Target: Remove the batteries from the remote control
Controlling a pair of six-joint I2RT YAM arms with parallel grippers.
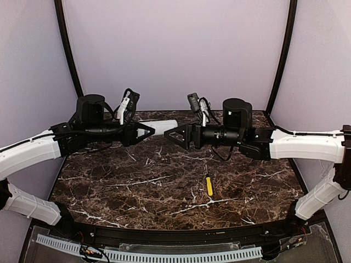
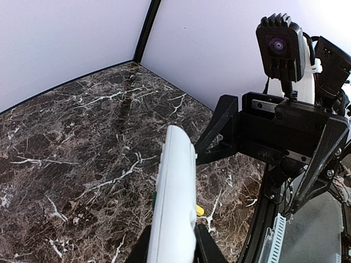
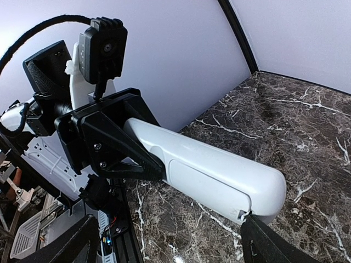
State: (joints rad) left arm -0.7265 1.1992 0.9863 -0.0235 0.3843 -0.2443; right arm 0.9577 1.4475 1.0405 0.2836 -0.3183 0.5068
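Left pincer is clamped on one end of the remote, holding it level above the tabletop at upper centre. Right pincer stands apart just by the free end. A yellow tool lies on the tabletop below.

A dark marble-veined table carries one yellow-handled tool, lying right of its middle.

Remote control: smooth white plastic. Table: glossy dark marble-look.
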